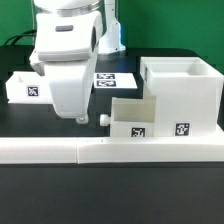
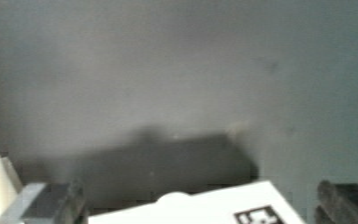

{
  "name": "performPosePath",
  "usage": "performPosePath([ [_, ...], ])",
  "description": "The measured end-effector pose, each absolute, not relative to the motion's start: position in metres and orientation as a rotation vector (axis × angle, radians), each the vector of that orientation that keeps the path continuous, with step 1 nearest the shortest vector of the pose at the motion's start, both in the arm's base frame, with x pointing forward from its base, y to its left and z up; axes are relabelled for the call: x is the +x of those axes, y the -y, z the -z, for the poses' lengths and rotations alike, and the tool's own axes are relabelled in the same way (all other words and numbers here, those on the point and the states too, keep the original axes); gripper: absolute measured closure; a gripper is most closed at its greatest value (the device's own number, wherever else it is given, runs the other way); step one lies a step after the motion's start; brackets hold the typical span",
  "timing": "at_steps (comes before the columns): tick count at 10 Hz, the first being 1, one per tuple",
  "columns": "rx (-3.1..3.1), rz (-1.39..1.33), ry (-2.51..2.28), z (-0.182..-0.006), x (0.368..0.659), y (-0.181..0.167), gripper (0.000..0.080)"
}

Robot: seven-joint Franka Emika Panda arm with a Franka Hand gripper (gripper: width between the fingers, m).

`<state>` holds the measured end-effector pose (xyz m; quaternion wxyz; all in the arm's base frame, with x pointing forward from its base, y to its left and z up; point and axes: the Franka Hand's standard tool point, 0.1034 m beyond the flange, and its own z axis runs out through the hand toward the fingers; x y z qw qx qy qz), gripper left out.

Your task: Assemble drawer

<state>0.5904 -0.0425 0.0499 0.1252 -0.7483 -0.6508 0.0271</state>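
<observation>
1. Check the gripper (image 2: 201,198) in the wrist view. Its two fingers (image 2: 51,200) stand wide apart, with nothing clamped between them. A white tagged part (image 2: 202,212) shows low between the fingers. You cannot tell from this view which part it is, or whether either finger touches it.

2. Locate the arm (image 1: 68,45) in the exterior view. Its lower end hangs over the table (image 1: 110,200), just to the exterior view's left of the knob (image 1: 102,118). The fingertips themselves are not clear here.

3. Locate the drawer (image 1: 138,112). It stands upright on the table, open side up, with the knob pointing to the exterior view's left and a tag on its near face.

4. Note the case (image 1: 185,100), the taller open box at the exterior view's right. The drawer sits partly inside its left side.

5. Note the second drawer (image 1: 24,88) at the exterior view's far left, well apart from the case.

6. The marker board (image 1: 108,79) lies flat behind the arm. A long white rail (image 1: 60,150) runs along the near side.
</observation>
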Motion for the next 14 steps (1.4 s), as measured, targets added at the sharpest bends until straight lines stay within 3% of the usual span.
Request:
performPosePath([
  [3, -2.185, -0.073, 1.89, -0.045, 0.587, 0.047, 0.015],
  [8, -2.162, -0.086, 1.865, -0.047, 0.6, 0.009, 0.015],
  [14, -2.25, -0.144, 1.808, -0.047, 0.601, 0.012, 0.015],
])
